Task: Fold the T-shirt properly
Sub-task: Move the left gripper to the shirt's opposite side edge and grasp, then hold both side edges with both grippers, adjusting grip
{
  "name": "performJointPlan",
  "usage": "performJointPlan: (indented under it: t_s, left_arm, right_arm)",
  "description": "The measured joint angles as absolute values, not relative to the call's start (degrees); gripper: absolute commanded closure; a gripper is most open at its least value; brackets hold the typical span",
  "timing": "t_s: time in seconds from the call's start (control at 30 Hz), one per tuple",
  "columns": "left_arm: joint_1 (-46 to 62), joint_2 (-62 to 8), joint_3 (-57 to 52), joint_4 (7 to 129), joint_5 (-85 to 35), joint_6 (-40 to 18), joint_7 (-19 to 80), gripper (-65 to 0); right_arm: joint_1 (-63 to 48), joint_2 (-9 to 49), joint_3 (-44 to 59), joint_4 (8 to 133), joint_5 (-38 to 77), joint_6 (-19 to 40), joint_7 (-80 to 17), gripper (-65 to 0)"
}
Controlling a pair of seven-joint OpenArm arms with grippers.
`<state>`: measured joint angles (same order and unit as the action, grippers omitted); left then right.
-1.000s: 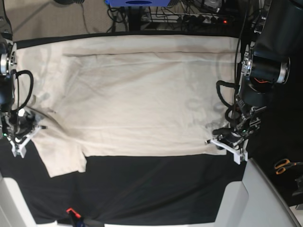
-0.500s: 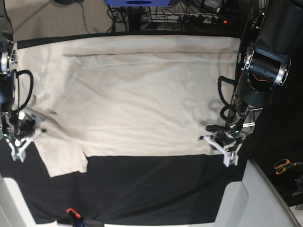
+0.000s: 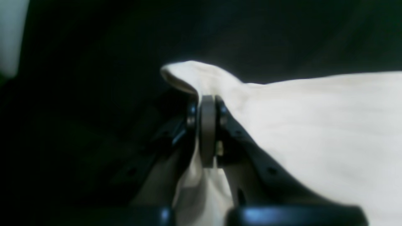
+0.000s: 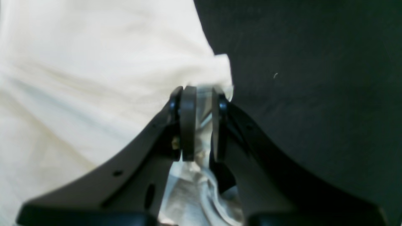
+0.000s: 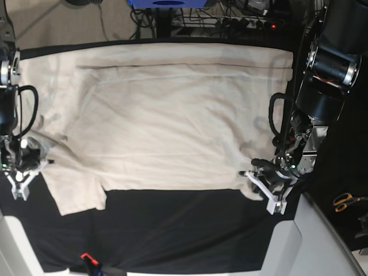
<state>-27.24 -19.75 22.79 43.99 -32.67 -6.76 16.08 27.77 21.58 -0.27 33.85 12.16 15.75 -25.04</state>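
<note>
Now pinching cloth at both ends. Left tool (image 3: 208, 131) pressed together on a raised corner of the T-shirt (image 5: 167, 115), fabric humped over its tips and hanging between the fingers (image 3: 207, 125). Right tool (image 4: 197, 122) nipped on the shirt's edge, a bunched strip of cloth showing in the narrow gap between the pads (image 4: 187, 122). Seen from the base: left tool (image 5: 267, 184) low at the bench's right side on the shirt's near hem corner, arm (image 5: 322, 80) reaching down from the far right; right tool (image 5: 22, 169) at the left edge by the sleeve, arm upright above it. Shirt spread flat across the far half of the bench, over a black cover (image 5: 172, 230). Orange-handled scissors (image 5: 347, 201) off to the right; cables (image 5: 230, 14) beyond the far edge.
</note>
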Motion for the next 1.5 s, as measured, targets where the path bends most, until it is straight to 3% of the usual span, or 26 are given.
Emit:
performJointPlan:
  t_s: [0.17, 0.23, 0.33, 0.4, 0.57, 0.77, 0.97, 1.23, 1.4, 1.5]
  left_arm:
    - [-24.0, -20.5, 15.3, 45.5, -32.1, -5.8, 16.6, 0.0]
    - [-23.7, -20.9, 15.9, 45.3, -32.1, -6.0, 17.0, 0.0]
    - [-23.6, -20.1, 15.8, 45.5, -32.2, -6.1, 17.0, 0.0]
    - [-23.5, -19.9, 15.8, 45.6, -32.4, -6.5, 16.9, 0.0]
    - [-23.3, -20.2, 15.7, 45.6, -32.3, -6.0, 16.8, 0.0]
    - [-23.0, -20.3, 15.7, 45.6, -32.4, -6.0, 16.8, 0.0]
    - [-22.9, -20.4, 15.7, 45.6, -32.4, -6.1, 16.8, 0.0]
    - [-22.8, -20.3, 15.8, 45.6, -32.4, -6.1, 16.8, 0.0]
    - [-23.0, -20.3, 15.9, 45.5, -32.4, -6.0, 17.0, 0.0]
    - [-23.0, -20.4, 15.9, 45.5, -32.4, -6.0, 16.9, 0.0]
  right_arm:
    - [26.6, 21.5, -0.2, 37.5, 12.6, 15.7, -25.2, -10.7]
    - [26.6, 21.4, 0.5, 37.5, 12.6, 15.5, -25.2, -18.5]
    - [26.7, 20.7, 6.2, 36.9, 13.0, 15.9, -25.2, -35.6]
    - [27.6, 21.3, 8.7, 33.6, 13.0, 15.4, -24.8, -40.5]
    - [29.6, 21.6, 6.0, 24.7, 12.2, 15.0, -24.4, -34.8]
    - [30.7, 20.9, 1.9, 22.4, 12.6, 15.4, -20.8, -32.3]
    - [30.5, 21.1, 1.7, 22.2, 12.6, 15.4, -20.9, -8.0]
    - [30.4, 21.4, 1.7, 23.0, 12.6, 15.4, -21.0, -6.9]
    - [27.7, 21.6, 1.8, 33.4, 12.7, 15.5, -21.5, -6.9]
    - [26.8, 21.5, 1.9, 37.9, 12.5, 15.6, -28.0, -6.9]
